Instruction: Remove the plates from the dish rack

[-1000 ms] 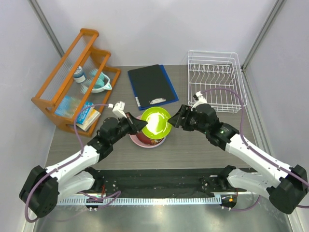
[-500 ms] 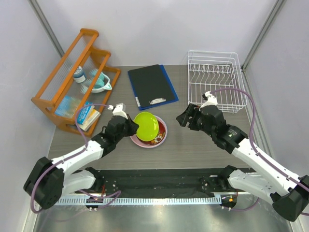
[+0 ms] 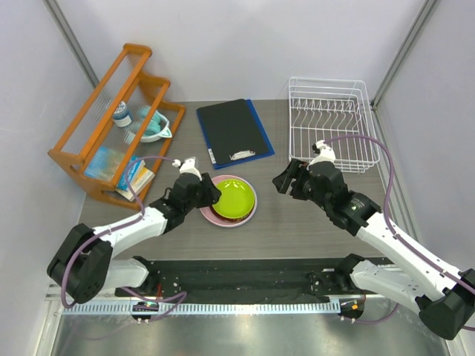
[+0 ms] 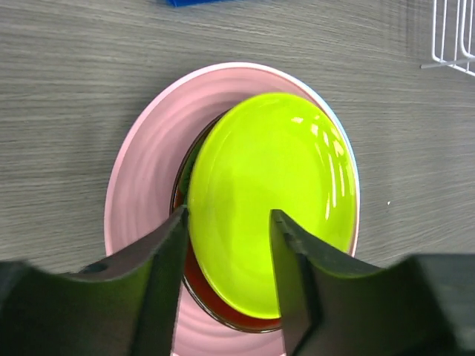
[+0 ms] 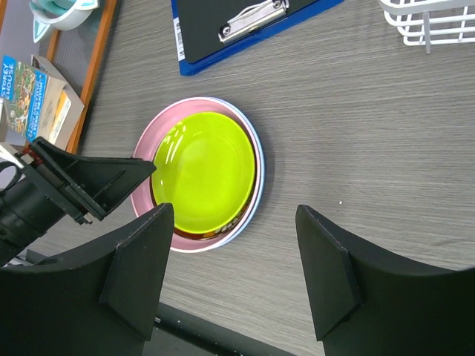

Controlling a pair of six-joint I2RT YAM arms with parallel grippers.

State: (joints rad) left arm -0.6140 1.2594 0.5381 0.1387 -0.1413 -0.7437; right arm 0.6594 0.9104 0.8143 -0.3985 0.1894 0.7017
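The plates lie stacked in the middle of the table: a pink plate (image 3: 208, 213), a dark red plate (image 4: 223, 316) and a lime green plate (image 3: 234, 197) flat on top. A light blue plate's rim (image 5: 259, 174) shows under them. My left gripper (image 4: 228, 215) is open, and its fingers straddle the green plate's near-left edge without clamping it. To the right of the stack my right gripper (image 5: 234, 211) hovers open and empty. The white wire dish rack (image 3: 327, 80) stands at the back right with no plates in it.
An orange wooden shelf (image 3: 111, 111) stands at the back left, with a teal bowl (image 3: 154, 127) and books (image 3: 126, 176) in it. A black clipboard on a blue folder (image 3: 234, 132) lies behind the stack. The rack's corner (image 5: 430, 18) shows in the right wrist view.
My left gripper has opened and let go of the green plate, which went from tilted up to lying flat on the stack. The right arm drew back to the right, then stayed still.
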